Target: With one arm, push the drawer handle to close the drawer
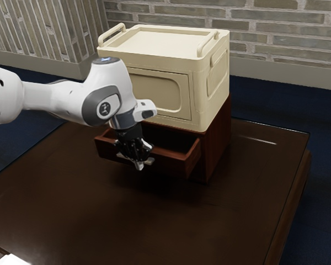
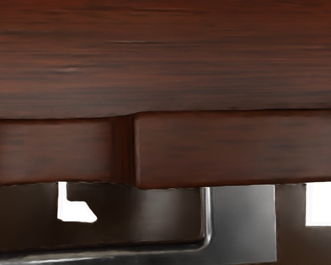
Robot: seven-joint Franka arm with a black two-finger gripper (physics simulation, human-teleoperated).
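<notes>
one black gripper point(image 1: 138, 160) is standing at the single pale handle point(image 1: 149, 162) of one open, reddish wood-grained drawer point(image 1: 174, 165); whether it is gripping, i cannot tell. one cream, round-cornered box point(image 1: 160, 92) with two curved rails point(image 1: 207, 42) is sitting above.

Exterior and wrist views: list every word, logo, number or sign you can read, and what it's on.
Round mark on the arm: too small to read.
Blue mark on the arm's top: too small to read.
Box: none.
Drawer: none.
Wrist view: no text.
</notes>
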